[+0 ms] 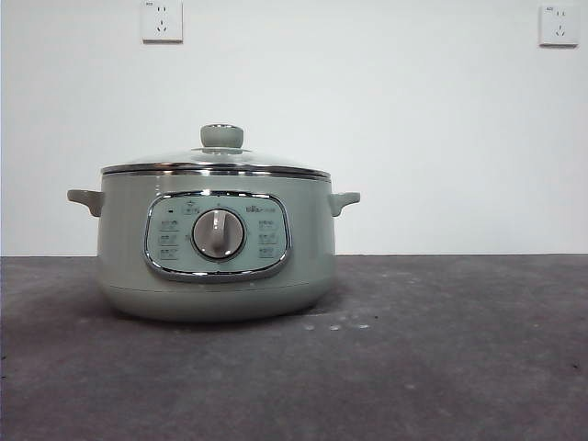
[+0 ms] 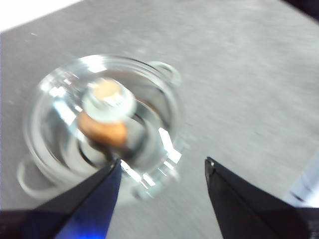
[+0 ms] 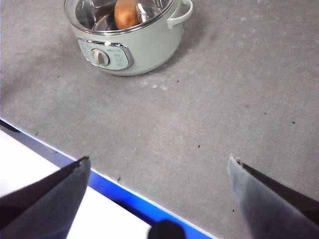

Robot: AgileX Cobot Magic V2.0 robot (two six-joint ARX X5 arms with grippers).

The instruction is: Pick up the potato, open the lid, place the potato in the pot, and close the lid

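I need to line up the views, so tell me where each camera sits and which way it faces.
Front: low, at table height, facing the pot and lid; no arm shows.
Left wrist: above the pot, looking down through the lid at the potato; left claw open.
Right wrist: high over the table's edge, pot far off; right claw open.
All share the pot.

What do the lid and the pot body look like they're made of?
The lid looks like clear glass with a shiny steel rim: the potato shows through it. The pot has a smooth, matte sage-green shell, painted metal or plastic; I cannot tell which.
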